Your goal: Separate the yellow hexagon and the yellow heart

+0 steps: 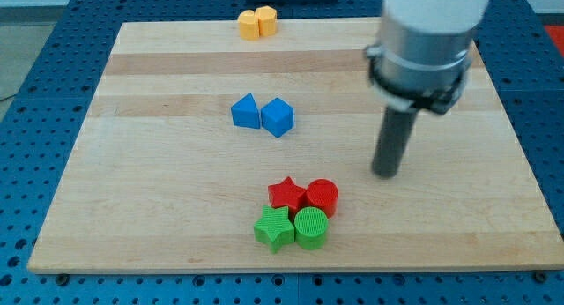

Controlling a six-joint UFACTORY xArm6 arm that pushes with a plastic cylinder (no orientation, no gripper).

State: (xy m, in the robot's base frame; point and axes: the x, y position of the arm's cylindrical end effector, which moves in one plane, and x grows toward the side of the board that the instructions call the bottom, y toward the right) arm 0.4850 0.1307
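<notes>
Two yellow blocks touch each other at the top edge of the wooden board [159, 208]. The left one [249, 26] looks like the yellow heart, the right one [266, 18] like the yellow hexagon; their shapes are hard to make out. My tip [386, 172] rests on the board at the view's right, far below and to the right of the yellow pair. It touches no block.
A blue triangle-like block [246, 111] and a blue cube [278, 117] sit side by side near the middle. A red star [286, 194], a red cylinder [322, 197], a green star [274, 227] and a green cylinder [311, 227] cluster near the bottom.
</notes>
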